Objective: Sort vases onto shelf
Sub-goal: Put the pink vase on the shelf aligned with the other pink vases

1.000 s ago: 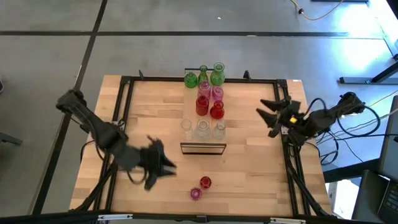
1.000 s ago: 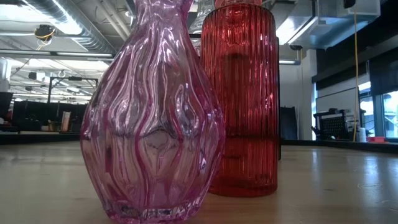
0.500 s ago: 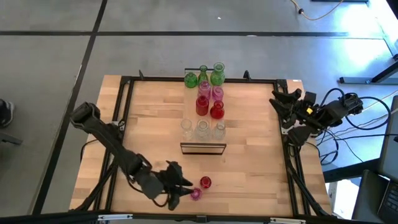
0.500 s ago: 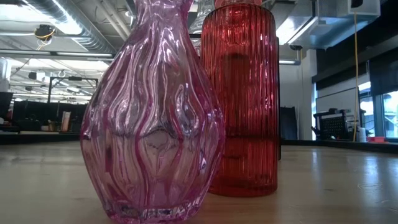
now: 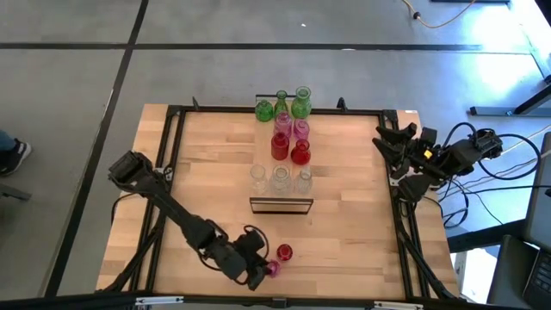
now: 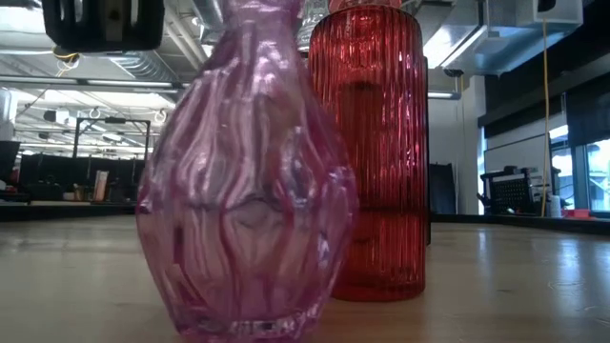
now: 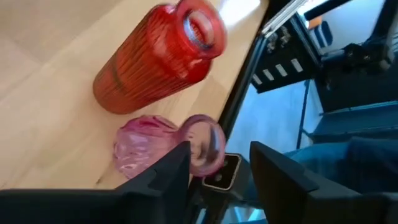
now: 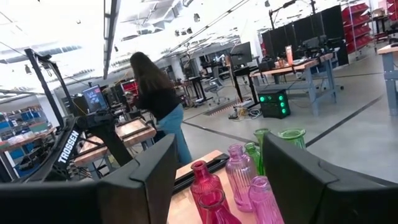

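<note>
A pink vase [image 5: 271,268] and a ribbed red vase [image 5: 284,252] stand on their bases near the table's near edge, and they fill the low view. My left gripper [image 5: 256,269] is open, just left of the pink vase. In the left wrist view its fingers stand either side of that vase's mouth [image 7: 205,144]. Part of this arm [image 6: 100,24] shows at the top of the low view. Green, pink, red and clear vases [image 5: 281,138] stand in rows on the shelf, beyond its dark-framed end [image 5: 281,205]. My right gripper [image 5: 387,148] waits open at the right edge. My left gripper is open around the pink vase's neck. One finger [image 7: 177,163] lies against the neck just under the mouth [image 7: 198,154], and the other finger [image 7: 267,163] is apart from it. The fingers come slanting down from the table's left. The vase stands on its base on the table.
The red vase [image 7: 155,56] stands close beside the pink one, on its far right side. The table's dark frame rail [image 7: 249,93] runs just past both vases. A person [image 8: 155,99] stands in the room beyond the table. A shoe [image 5: 13,155] shows on the floor to the left.
My left arm has swung toward the near edge and rightward, bringing its open gripper down beside the pink vase. In the low view that vase has shifted slightly rightward and blurred. My right gripper drew back toward the right edge early in the second, then stayed still.
</note>
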